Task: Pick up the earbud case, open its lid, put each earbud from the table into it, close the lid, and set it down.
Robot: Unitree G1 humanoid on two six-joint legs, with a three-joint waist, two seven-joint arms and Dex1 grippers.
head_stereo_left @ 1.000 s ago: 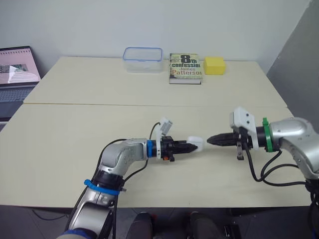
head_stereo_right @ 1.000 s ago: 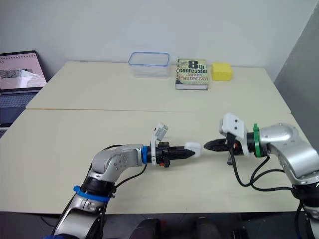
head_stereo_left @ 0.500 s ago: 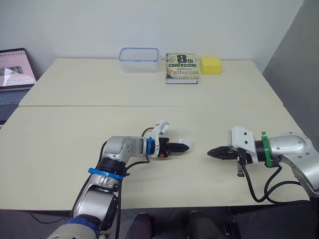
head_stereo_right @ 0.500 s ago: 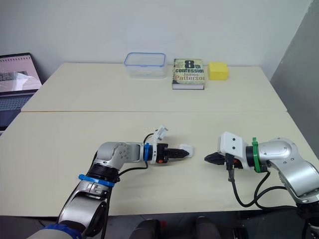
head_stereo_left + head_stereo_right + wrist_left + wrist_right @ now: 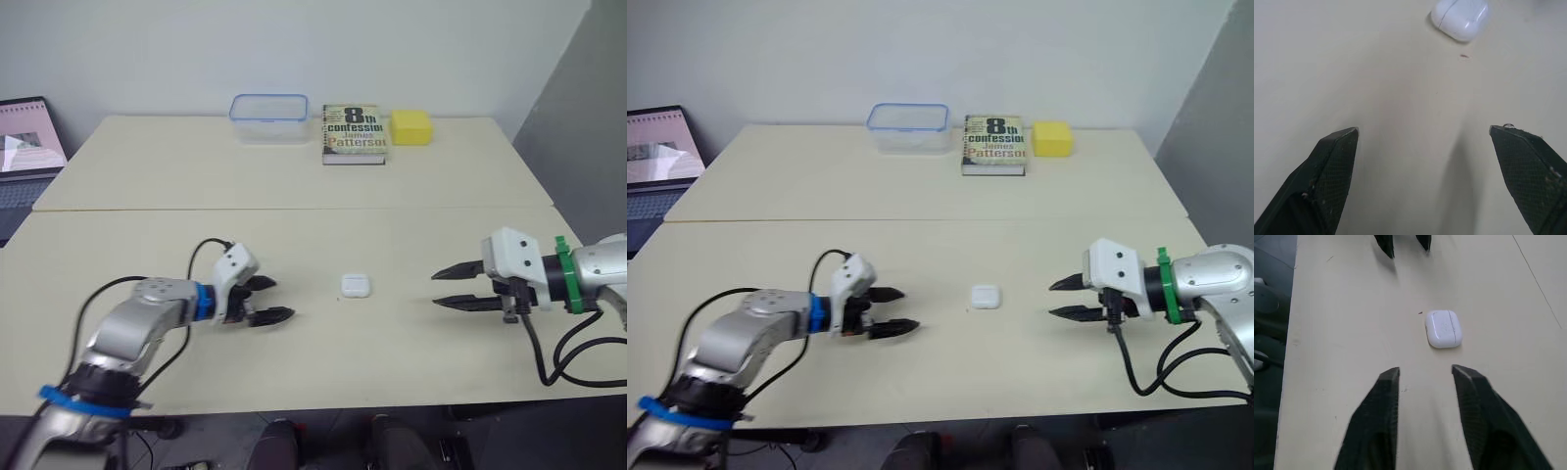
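Note:
The white earbud case (image 5: 355, 286) lies flat on the cream table with its lid shut, between my two grippers and touched by neither. My left gripper (image 5: 277, 300) hovers to the case's left with its black fingers spread wide and nothing between them. In the left wrist view the case (image 5: 1459, 17) sits well beyond those fingertips (image 5: 1344, 142). My right gripper (image 5: 438, 289) is to the case's right, also open and empty. In the right wrist view the case (image 5: 1444, 328) lies just past the right gripper's own fingertips (image 5: 1391, 379).
Along the far table edge stand a clear plastic container with a blue rim (image 5: 268, 116), a book (image 5: 356, 133) and a yellow block (image 5: 412, 126). A laptop (image 5: 24, 142) sits at the far left. A seam (image 5: 294, 209) joins the two tables.
The left gripper has opened, let go of the case and drawn back to the left. The right gripper has opened and pulled away to the right. The case now rests on the table.

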